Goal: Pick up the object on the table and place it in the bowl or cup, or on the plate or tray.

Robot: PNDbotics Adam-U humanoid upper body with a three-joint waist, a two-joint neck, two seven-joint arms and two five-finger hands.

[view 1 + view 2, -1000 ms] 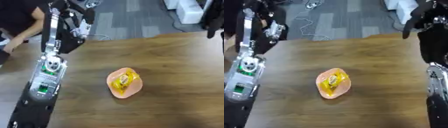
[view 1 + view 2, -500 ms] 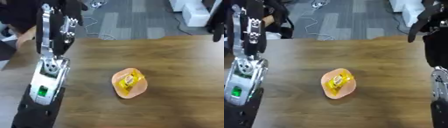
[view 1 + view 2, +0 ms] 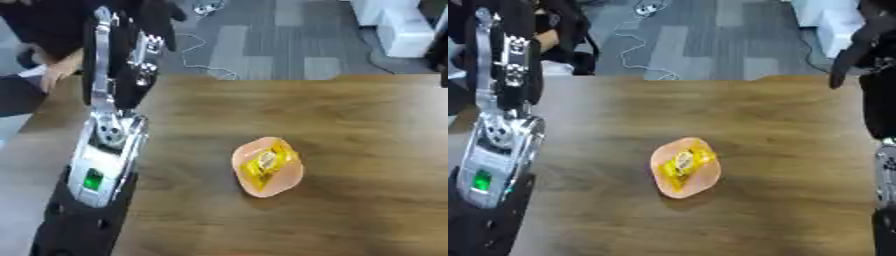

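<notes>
In the left eye view, the yellow packet (image 3: pixel 265 162) lies on the orange plate (image 3: pixel 254 186) near the middle of the wooden table (image 3: pixel 367 130). The left arm (image 3: pixel 98 165) rises steeply along the table's left side. The left hand (image 3: pixel 144 46) is up near the far edge, well apart from the plate. It is too dark against the background to tell how its fingers are set, though nothing shows in it. Over the last 1 second the plate and packet keep their place on the table. Only the picture shifts, so the head has moved, not the things.

In the right eye view, the right hand (image 3: pixel 852 47) hangs at the upper right over the table's far corner, fingers drooping loosely and holding nothing. It has barely moved.

With the packet already resting on the plate and both hands clear, the placing looks done, and nothing seems left but to rest the arms.
</notes>
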